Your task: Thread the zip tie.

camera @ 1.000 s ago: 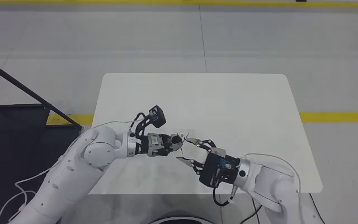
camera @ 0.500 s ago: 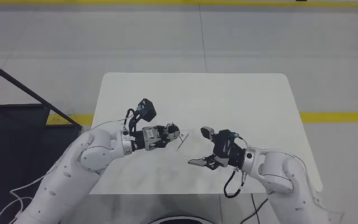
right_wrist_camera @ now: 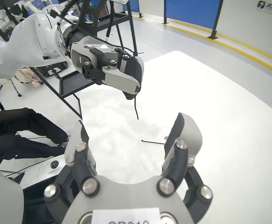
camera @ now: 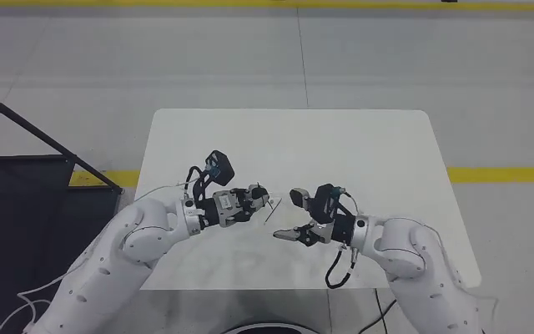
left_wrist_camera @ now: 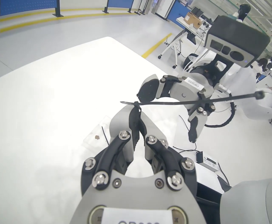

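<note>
Left wrist view: one zip tie [left_wrist_camera: 170, 103] pinched in the left gripper [left_wrist_camera: 136, 115] (right gripper [right_wrist_camera: 130, 124] spread wide).

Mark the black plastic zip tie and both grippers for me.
black plastic zip tie [left_wrist_camera: 165, 103], left wrist view, mid-strap.
left gripper [left_wrist_camera: 137, 114], left wrist view, between shut fingertips.
right gripper [right_wrist_camera: 131, 125], right wrist view, between open fingertips.

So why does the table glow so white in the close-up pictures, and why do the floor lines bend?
Left wrist view: glare washes out the table, the zip tie dark against it; the wide lens curves the yellow floor line. Right wrist view: same glare on the table. Top view: the table evenly lit, edges straight.
</note>
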You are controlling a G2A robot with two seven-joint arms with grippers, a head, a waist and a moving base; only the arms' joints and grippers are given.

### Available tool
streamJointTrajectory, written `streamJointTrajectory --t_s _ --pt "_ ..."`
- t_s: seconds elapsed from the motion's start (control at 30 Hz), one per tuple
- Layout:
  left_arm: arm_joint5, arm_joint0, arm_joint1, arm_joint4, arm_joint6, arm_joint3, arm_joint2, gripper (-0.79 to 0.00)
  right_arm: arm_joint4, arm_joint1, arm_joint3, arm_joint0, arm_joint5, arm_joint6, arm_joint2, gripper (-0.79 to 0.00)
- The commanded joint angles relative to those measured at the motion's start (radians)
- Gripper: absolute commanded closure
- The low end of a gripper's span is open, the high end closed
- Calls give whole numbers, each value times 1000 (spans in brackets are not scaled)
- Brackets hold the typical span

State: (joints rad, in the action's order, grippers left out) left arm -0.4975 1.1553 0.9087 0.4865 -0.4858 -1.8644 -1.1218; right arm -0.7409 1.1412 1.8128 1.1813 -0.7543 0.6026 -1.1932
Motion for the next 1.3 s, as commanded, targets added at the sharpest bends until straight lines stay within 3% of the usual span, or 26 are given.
streamJointTrajectory --t_s 0.0,0.53,0.63,0.67,0.73,1.03,1.07,1.13,1.17,1.23,1.27 --pt "0 3 1 8 3 -3 2 0 29 1 -34 -33 -12 22 16 -403" --pt "-18 0 12 30 -10 -3 3 0 81 1 -98 -127 -11 82 102 -299" --pt "-18 0 14 35 -10 -3 3 0 82 0 -100 -131 -8 79 107 -185" --pt "-18 1 14 38 -10 -2 4 0 82 -1 -100 -132 -8 78 108 -65" --pt "-19 1 15 42 -10 -2 3 0 83 -2 -102 -133 -9 74 109 0" --pt "-38 7 19 57 -5 0 -3 0 88 -7 -108 -139 -5 71 116 0" --pt "-39 9 19 55 -4 1 -4 -83 89 -8 -109 -140 -6 70 116 0" --pt "-46 11 20 49 -5 2 -5 -486 95 -9 -111 -141 -8 65 114 0" --pt "-56 11 20 46 -8 3 -6 -551 98 -10 -113 -140 -9 62 111 0" --pt "-67 13 19 45 -11 6 -11 -496 101 -12 -114 -138 -8 58 108 0" --pt "-69 15 19 42 -10 7 -14 -533 105 -13 -115 -137 -8 58 106 0"
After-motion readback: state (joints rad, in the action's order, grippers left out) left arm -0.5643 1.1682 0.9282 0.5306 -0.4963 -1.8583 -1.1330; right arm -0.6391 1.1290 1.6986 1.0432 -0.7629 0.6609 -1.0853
